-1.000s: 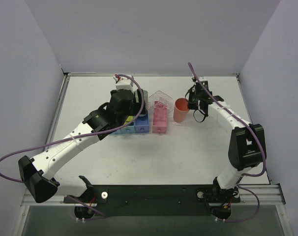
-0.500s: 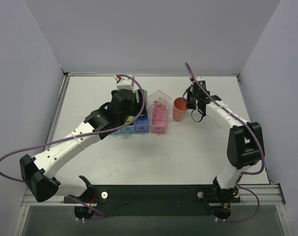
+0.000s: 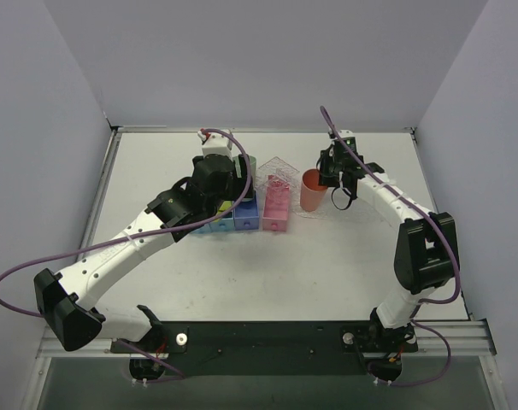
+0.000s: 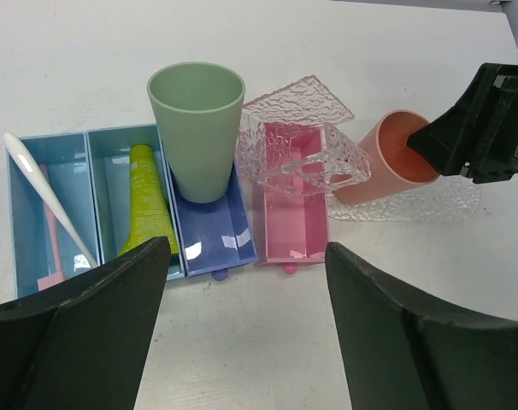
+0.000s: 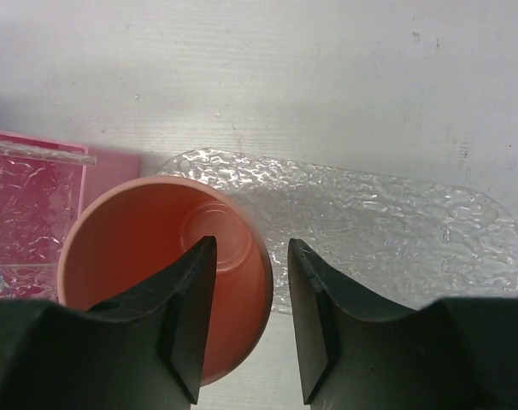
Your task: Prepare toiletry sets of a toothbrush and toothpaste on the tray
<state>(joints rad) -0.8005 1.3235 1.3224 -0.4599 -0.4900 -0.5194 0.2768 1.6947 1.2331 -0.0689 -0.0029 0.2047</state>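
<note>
The white toothbrush [image 4: 38, 186] lies aslant in the leftmost blue bin [image 4: 18, 248]. A lime-yellow toothpaste tube [image 4: 145, 201] lies in the blue bin beside it. A clear bumpy tray [image 5: 396, 231] lies flat on the table at the right, with an orange cup [image 5: 139, 273] standing on its left end. My right gripper [image 5: 250, 249] is open astride the cup's right rim, one finger inside, one outside; it also shows from above [image 3: 331, 176]. My left gripper [image 4: 246, 256] is wide open and empty, above bare table in front of the bins.
A green cup [image 4: 197, 128] stands in the dark blue bin [image 4: 214, 235]. A pink box [image 4: 291, 213] sits right of it, with more clear trays [image 4: 303, 141] propped tilted on top. From above, the bins [image 3: 233, 219] and pink box [image 3: 278, 211] form a row mid-table.
My right gripper has moved a little left and farther back, onto the orange cup's rim. The left arm has barely moved.
</note>
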